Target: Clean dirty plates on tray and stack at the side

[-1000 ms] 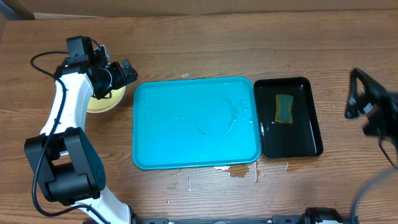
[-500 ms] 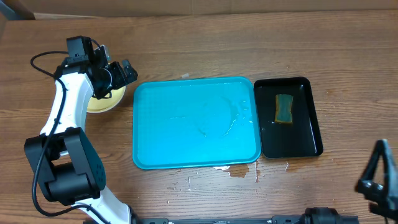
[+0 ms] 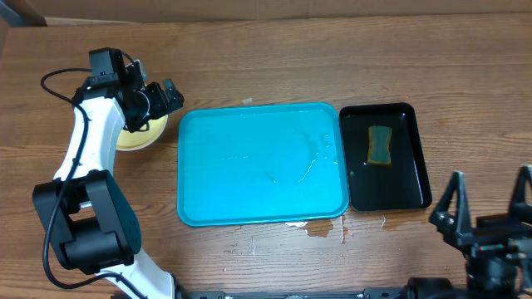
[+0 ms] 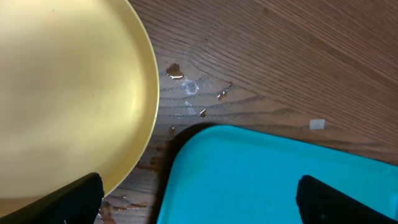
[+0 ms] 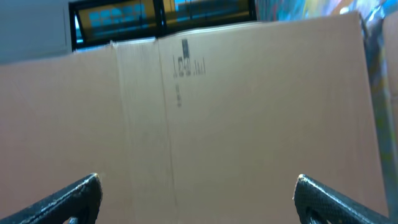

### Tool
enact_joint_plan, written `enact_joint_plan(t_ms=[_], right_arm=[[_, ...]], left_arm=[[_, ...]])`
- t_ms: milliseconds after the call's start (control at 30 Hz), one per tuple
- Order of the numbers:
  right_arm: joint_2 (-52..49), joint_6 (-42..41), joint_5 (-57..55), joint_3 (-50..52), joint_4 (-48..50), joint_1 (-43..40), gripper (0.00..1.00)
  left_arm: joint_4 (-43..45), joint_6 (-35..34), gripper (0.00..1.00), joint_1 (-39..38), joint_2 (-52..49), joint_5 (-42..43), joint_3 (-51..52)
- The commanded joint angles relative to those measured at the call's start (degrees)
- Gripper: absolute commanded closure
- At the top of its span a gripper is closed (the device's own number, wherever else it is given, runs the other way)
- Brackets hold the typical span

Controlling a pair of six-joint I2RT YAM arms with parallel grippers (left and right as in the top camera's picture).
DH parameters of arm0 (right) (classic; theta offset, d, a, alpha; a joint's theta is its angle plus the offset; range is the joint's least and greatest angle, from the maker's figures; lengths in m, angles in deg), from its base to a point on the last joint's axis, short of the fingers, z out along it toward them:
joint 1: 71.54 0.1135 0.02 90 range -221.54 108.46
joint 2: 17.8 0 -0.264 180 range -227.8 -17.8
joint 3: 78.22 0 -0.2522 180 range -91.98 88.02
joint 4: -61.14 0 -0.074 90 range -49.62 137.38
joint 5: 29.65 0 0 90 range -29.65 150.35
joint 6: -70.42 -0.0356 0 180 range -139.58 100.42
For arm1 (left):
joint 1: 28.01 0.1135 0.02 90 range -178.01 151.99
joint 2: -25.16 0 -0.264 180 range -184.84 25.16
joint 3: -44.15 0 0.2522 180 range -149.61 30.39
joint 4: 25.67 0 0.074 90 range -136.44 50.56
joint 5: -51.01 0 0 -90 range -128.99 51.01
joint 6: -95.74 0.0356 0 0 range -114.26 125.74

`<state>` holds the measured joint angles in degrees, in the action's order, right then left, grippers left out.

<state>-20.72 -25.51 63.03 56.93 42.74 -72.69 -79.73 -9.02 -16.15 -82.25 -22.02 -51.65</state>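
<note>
A pale yellow plate [image 3: 141, 134] lies on the wood just left of the turquoise tray [image 3: 262, 199], partly hidden under my left arm. My left gripper [image 3: 166, 98] hovers open over the gap between plate and tray, holding nothing. In the left wrist view the plate [image 4: 68, 93] fills the upper left, the tray corner [image 4: 261, 180] the lower right, and my left gripper [image 4: 199, 205] straddles both. The tray holds no plates, only thin streaks of water. My right gripper [image 3: 490, 218] stands open and empty at the table's front right, and in its own view the right gripper [image 5: 199, 199] faces a cardboard wall.
A narrow black tray [image 3: 411, 178] right of the turquoise one holds a yellow-green sponge [image 3: 380, 144]. Small brown spills mark the wood [image 3: 320, 231] below the tray's front edge and near the plate [image 4: 175, 70]. A cardboard wall [image 5: 249, 112] stands behind the table.
My right arm has swung from the table's right edge down to the front right corner, its gripper still open. The left arm and the plate have not moved.
</note>
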Motion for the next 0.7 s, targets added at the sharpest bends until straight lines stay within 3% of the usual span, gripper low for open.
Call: enact_joint_plan(t_ms=[0, 200, 667], right_arm=[[2.8, -0.02, 0.42, 6.16, 3.5, -0.42, 0.0], [2.75, -0.04, 0.44, 14.78, 8.63, -0.42, 0.0], [2.75, 0.02, 0.42, 27.89, 8.66, -0.42, 0.0]], left_arm=[[0.07, 1.05, 0.01, -0.26, -0.81, 0.46, 0.24], [0.07, 1.05, 0.0, -0.26, -0.83, 0.46, 0.24], [0.07, 1.05, 0.0, -0.26, -0.83, 0.46, 0.24]])
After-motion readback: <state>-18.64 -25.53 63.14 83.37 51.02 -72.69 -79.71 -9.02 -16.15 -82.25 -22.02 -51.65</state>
